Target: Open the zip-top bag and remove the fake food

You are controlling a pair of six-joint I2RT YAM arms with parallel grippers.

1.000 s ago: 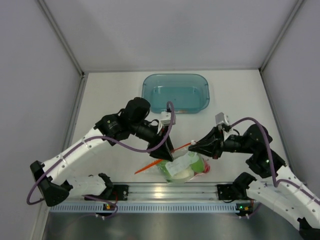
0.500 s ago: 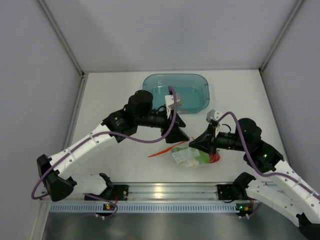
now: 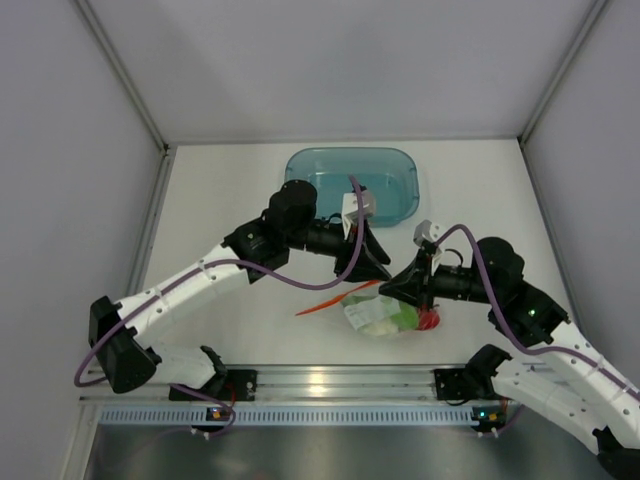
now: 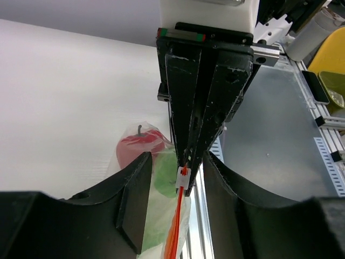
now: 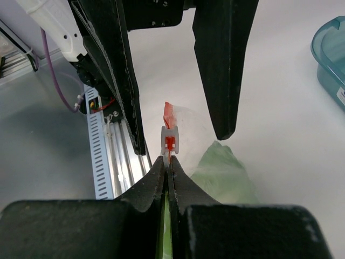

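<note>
Because the zip must be drawn before anything can be taken out, the bag is held up high near the front edge of the surface, with the red apple and a green vegetable seen inside. Its orange strip is clamped by the right pincer, 2 fingers pressed together just below the white slider, so the bag is anchored. The left pincer is held apart, straddling the slider, and is judged poised for closing on it and pulling.
</note>
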